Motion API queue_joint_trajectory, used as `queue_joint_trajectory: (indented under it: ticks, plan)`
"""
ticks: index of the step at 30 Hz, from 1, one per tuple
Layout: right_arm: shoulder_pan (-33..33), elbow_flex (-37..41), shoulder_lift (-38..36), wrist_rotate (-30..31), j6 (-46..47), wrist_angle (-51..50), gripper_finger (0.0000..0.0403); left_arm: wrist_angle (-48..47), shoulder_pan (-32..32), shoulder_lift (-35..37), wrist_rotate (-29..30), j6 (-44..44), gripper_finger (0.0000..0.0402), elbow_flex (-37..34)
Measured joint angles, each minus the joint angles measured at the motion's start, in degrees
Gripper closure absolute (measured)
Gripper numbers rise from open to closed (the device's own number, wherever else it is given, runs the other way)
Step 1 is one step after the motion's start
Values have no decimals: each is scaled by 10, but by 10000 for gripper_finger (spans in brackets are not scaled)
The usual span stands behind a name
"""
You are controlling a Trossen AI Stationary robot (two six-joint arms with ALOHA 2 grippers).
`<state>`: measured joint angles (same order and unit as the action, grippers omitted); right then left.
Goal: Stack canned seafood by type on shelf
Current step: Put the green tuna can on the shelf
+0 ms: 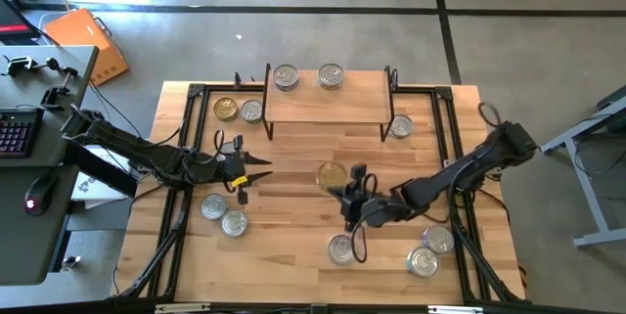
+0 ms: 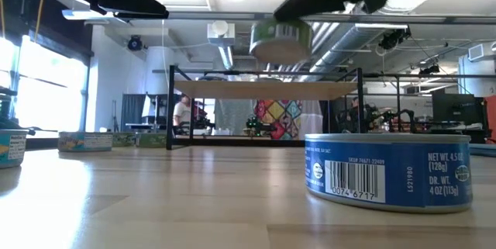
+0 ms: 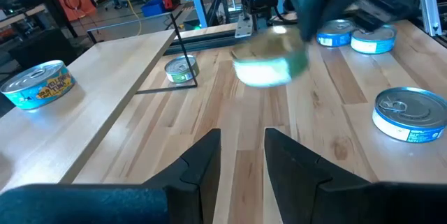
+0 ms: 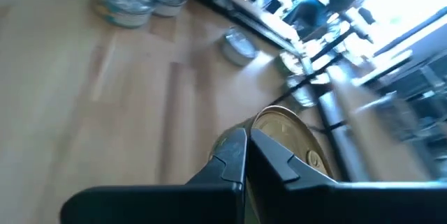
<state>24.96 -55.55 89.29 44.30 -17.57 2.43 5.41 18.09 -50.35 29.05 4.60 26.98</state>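
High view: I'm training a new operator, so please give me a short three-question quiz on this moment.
1. True or false: exactly two silver-lidded cans stand on top of the shelf.
2. Whose fingers hold the gold-lidded can? A: left gripper. B: right gripper.
3. Fill in: the low view shows the held can ___ the tabletop.

Key: 1 true; 2 B; 3 lifted above.
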Motion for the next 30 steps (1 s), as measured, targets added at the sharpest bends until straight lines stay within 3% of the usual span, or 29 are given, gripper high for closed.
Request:
queue_joint_trajectory:
  ticks: [9, 15, 19, 22, 26, 30]
  plan:
    - [-122, 0, -90, -8, -67, -98, 403, 0, 0, 0, 0, 1, 296, 0]
    - [-269, 0, -94, -124, -83, -127, 403, 0, 0, 0, 0, 1, 296, 0]
    - [-357, 0, -93, -163, -83, -140, 403, 0, 0, 0, 0, 1, 296, 0]
    - [-410, 0, -93, -183, -85, -139, 403, 0, 0, 0, 0, 1, 296, 0]
    - [-468, 0, -93, -254, -99, -138, 403, 0, 0, 0, 0, 1, 296, 0]
    - [-505, 0, -93, -255, -114, -138, 403, 0, 0, 0, 0, 1, 296, 0]
